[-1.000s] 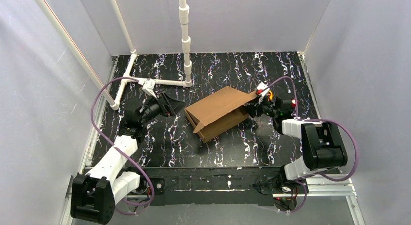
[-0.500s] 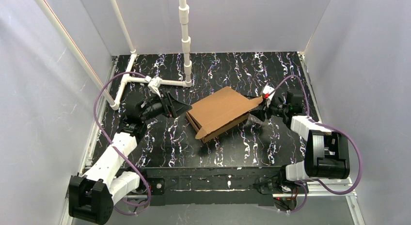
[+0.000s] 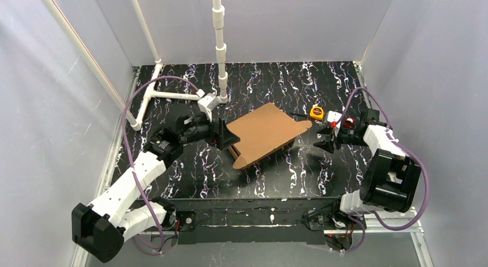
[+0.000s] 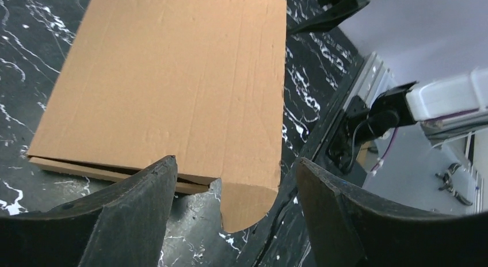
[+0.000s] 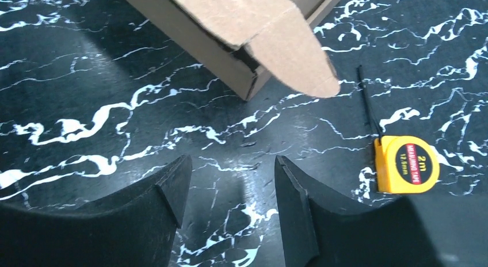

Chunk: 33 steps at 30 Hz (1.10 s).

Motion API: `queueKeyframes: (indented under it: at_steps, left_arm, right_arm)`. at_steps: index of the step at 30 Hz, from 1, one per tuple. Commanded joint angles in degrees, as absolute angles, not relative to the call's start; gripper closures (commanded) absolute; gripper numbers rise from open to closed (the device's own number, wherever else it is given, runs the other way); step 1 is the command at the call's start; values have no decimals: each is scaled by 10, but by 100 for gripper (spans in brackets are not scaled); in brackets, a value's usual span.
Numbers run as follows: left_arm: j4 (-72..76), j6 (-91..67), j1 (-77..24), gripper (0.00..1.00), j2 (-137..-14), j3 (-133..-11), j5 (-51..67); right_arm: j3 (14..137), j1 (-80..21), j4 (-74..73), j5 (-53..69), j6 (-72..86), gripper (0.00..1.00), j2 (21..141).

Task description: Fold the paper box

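Brown paper box (image 3: 263, 133) on black table (image 3: 276, 180), left gripper (image 3: 229, 138) spread at its left corner, right gripper (image 3: 322, 141) spread, empty, near its right tab, yellow tape measure (image 3: 316, 112) beside.

light: bright, even, overhead | shadows: soft | focus: sharp; wrist views dark and soft at bottom

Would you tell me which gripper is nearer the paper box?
Left. The left gripper is at the left edge of the paper box; the right gripper stands apart from its right tab.
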<state>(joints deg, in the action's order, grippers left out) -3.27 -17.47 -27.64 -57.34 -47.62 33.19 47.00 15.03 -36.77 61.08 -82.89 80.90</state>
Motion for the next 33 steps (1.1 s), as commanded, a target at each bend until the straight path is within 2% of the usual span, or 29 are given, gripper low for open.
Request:
queueKeyframes:
  at_steps: [1,5,9,14,16,19,26,28,33]
  left_arm:
    - [-78,-129,-325,28,-609,-525,287]
    - [-82,-123,-372,31,-666,-553,253]
    - [-83,-116,-403,34,-738,-577,222]
    - [-127,-91,-416,44,-859,-613,185]
    - [-151,-88,-417,49,-908,-623,180]
    - [-158,-96,-417,51,-943,-615,165]
    - [-126,-109,-417,48,-876,-606,143]
    - [-117,-114,-417,46,-849,-606,145]
    - [-90,-141,-406,35,-763,-567,135]
  right_arm:
    - [519,177,-623,656,-1053,37,847]
    - [545,181,-732,659,-1159,39,887]
    - [573,181,-766,658,-1150,44,923]
    - [603,182,-741,646,-1067,50,938]
    - [607,182,-700,631,-989,52,928]
    - [608,182,-618,598,-862,53,898]
    - [644,155,-552,580,-708,55,848]
    - [652,110,-515,555,-634,58,841]
    - [611,-35,-278,415,-384,62,807]
